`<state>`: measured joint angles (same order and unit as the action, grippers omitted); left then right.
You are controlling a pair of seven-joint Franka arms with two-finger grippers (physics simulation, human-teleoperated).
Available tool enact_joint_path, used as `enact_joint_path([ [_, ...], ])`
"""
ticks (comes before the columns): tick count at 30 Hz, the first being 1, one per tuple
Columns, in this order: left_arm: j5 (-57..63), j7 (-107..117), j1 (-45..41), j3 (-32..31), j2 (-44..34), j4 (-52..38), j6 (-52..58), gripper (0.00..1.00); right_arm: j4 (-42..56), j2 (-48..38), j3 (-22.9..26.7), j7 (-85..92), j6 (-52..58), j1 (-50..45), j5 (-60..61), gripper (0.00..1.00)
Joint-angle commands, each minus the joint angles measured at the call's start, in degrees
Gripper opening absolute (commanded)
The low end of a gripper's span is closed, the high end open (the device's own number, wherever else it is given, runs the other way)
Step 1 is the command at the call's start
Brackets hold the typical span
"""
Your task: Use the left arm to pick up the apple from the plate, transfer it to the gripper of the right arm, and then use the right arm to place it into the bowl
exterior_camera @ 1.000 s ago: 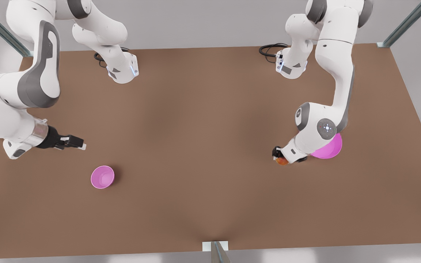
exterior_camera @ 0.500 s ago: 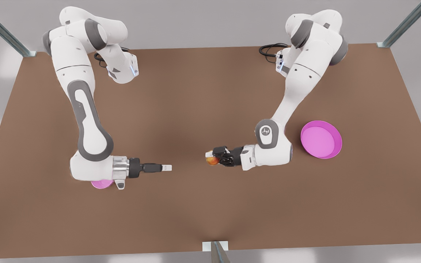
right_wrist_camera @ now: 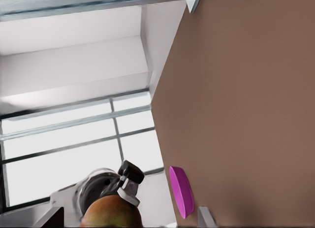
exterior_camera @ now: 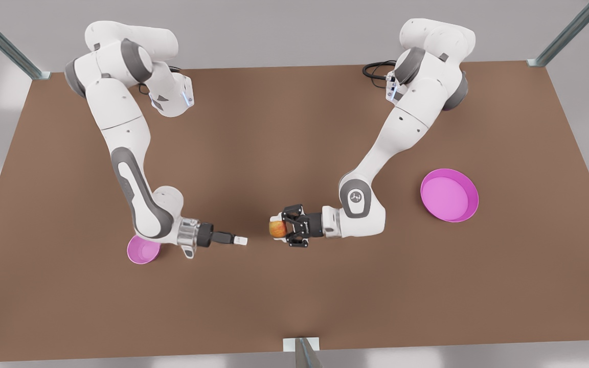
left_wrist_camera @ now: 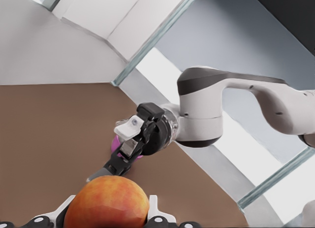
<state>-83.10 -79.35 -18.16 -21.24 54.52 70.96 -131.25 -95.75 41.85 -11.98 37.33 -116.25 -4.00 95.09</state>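
Brown surface (exterior_camera: 284, 286) spreads wide under my two white arms. On the front view's right sits the big pink plate (exterior_camera: 449, 195), flat and bare, well apart from everything else. On the front view's left, the small pink bowl (exterior_camera: 142, 250) sits partly tucked under my right arm. My left gripper (exterior_camera: 280, 228) is near the middle, with its fingers closed tight on the little red-orange apple (exterior_camera: 276, 228), held up off the surface. My right gripper (exterior_camera: 241, 240) points at the apple from close by, not touching it, and its fingers look spread apart in the left wrist view.
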Motion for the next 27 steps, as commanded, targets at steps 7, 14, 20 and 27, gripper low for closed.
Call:
enact_joint_path([
  [7, -1.4, -36.4, 0.1, 0.0, 0.0, 0.0, -0.3, 0.71, 0.3, 0.2, -0.5, 35.4, 5.2, -0.5, -2.3, 1.00],
  [14, -2.1, -36.8, 0.1, -0.4, 0.3, 0.0, -0.3, 0.71, 2.3, 0.5, -1.9, 35.3, -0.6, -4.3, 2.1, 1.00],
  [20, -2.1, -36.8, 0.1, -0.4, 0.4, -0.1, -0.3, 0.71, 2.1, 0.5, -1.9, 35.3, -0.6, -5.8, 2.5, 1.00],
  [27, -2.5, -36.8, 0.1, -0.4, 0.7, 0.0, -0.3, 0.71, 2.0, 0.5, -2.2, 35.2, -0.6, -7.2, 4.1, 1.00],
])
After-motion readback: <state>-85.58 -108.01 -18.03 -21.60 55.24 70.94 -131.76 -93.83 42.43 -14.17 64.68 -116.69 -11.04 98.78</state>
